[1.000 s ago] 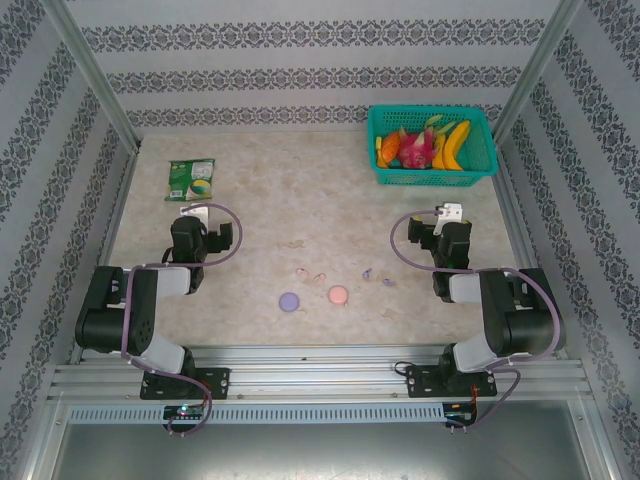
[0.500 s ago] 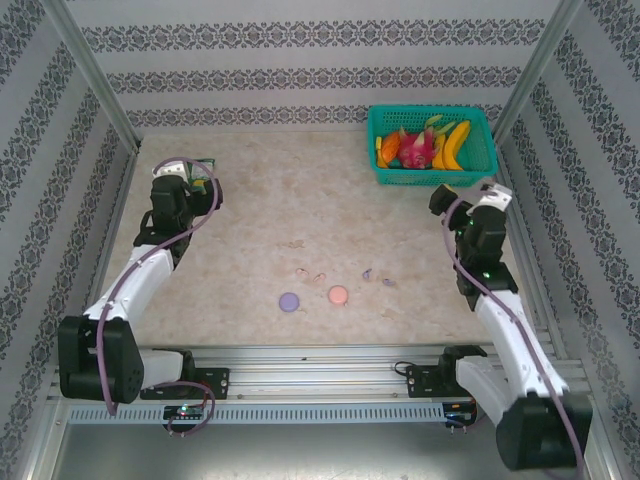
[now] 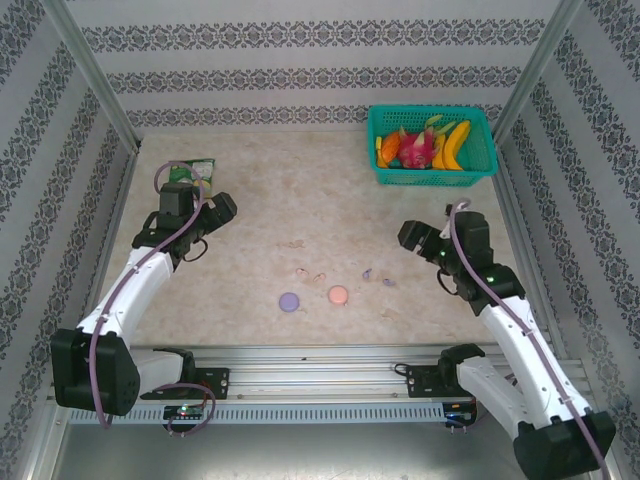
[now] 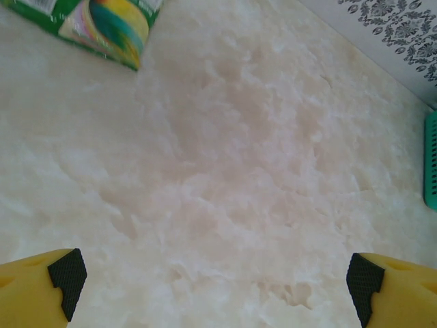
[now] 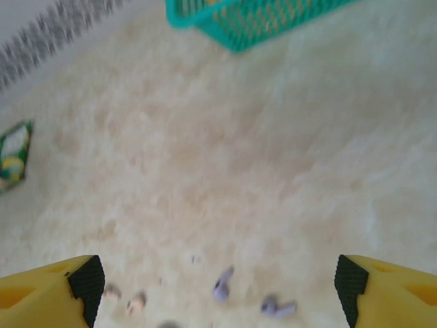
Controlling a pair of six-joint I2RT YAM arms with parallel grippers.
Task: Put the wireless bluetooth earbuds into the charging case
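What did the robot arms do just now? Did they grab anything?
Both arms unfolded and reached far out. Then the right gripper swung back inward toward the earbuds, and the left gripper pulled back slightly from the snack bag. Both are open, holding nothing. The earbuds, purple case, pink case and basket stayed put.

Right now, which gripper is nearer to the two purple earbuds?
Right. The right gripper hovers open just beyond the purple earbuds, slightly to their right. The left gripper is far off to their left, by the green packet.
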